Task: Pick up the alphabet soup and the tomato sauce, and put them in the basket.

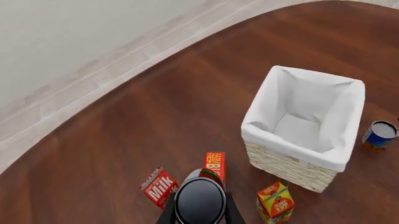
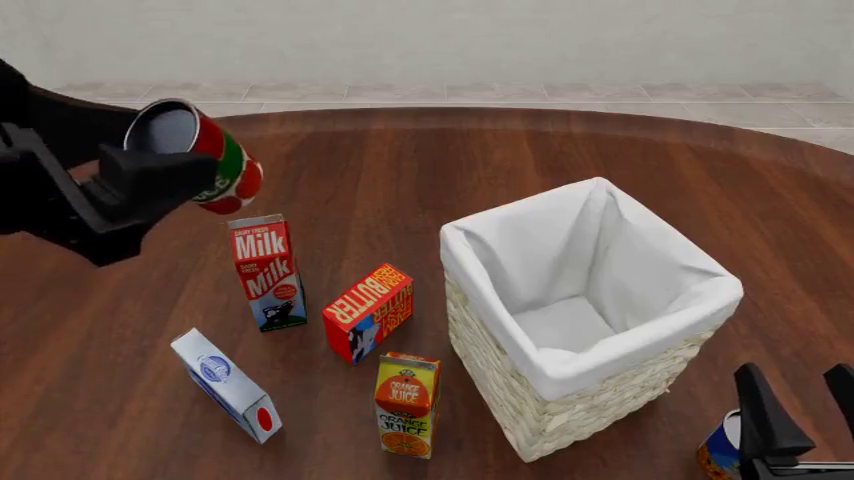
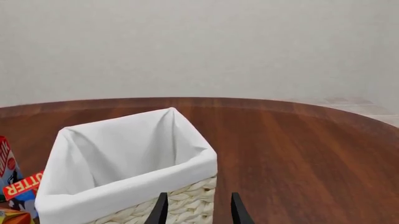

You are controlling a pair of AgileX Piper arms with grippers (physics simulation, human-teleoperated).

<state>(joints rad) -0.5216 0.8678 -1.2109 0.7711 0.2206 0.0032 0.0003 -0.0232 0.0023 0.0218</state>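
Left gripper (image 2: 180, 175) is clamped on the tomato sauce (image 2: 200, 150), held tilted in the air well to the left of the basket (image 2: 587, 385), above the milk carton (image 2: 267, 270). Right gripper (image 2: 801, 420) stands parted and empty at the basket's near right, beside the alphabet soup (image 2: 718, 450). Carrying the tilted can across risks clipping the tall cloth rim, or a slip and fall short of the basket

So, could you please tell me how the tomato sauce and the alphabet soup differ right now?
The tomato sauce is lifted off the table, tilted, in the left claw; the alphabet soup stands upright on the table beside the basket, ungripped, near the open right claw. The tomato sauce wears a red label with green and white marks; the alphabet soup's is blue and orange. Both are small cylindrical cans, neither in the basket.
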